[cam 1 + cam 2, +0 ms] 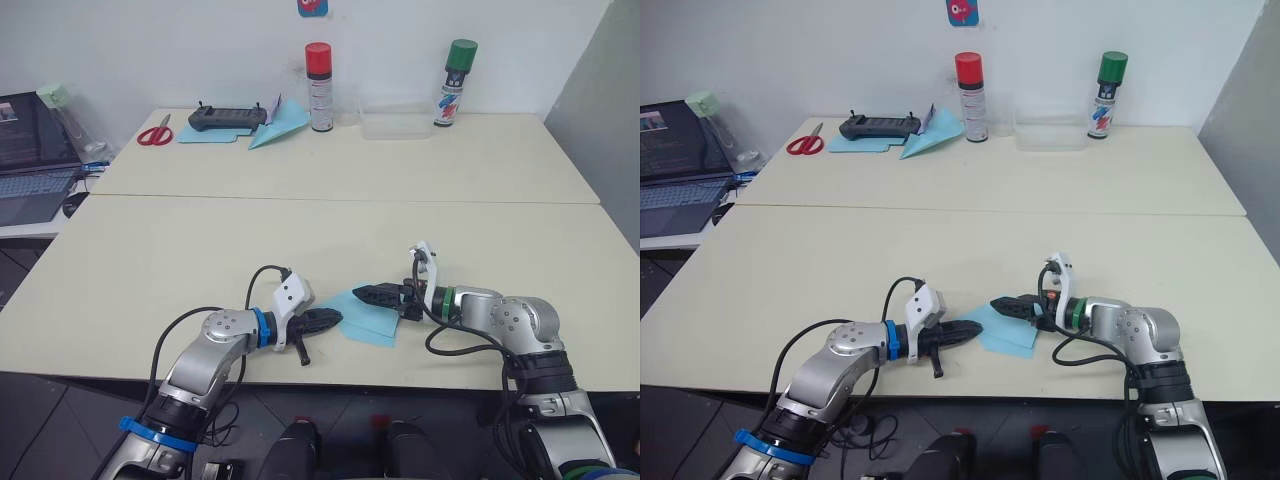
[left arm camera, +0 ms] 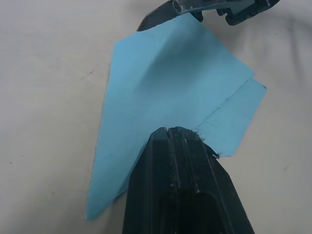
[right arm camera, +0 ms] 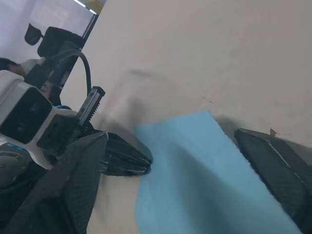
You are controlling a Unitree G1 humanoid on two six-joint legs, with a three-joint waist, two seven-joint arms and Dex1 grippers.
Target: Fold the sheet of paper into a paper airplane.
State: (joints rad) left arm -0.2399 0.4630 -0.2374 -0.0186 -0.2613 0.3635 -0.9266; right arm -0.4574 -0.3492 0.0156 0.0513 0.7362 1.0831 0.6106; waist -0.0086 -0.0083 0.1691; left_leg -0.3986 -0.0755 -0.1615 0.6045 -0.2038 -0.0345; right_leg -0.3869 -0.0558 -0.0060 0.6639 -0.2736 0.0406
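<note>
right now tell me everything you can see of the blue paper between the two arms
The sheet of paper is thin, light blue and partly folded, with a soft crease and a second layer showing along one edge. It lies flat near the table's front edge. The left gripper, jaws shut, touches one side; the right gripper, jaws open, reaches over the other.

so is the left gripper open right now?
No, the left gripper has its two fingers pressed together, tips resting on the sheet of paper.

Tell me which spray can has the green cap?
The spray can at the far right of the table, beside the clear plastic box; the other can has a red cap.
</note>
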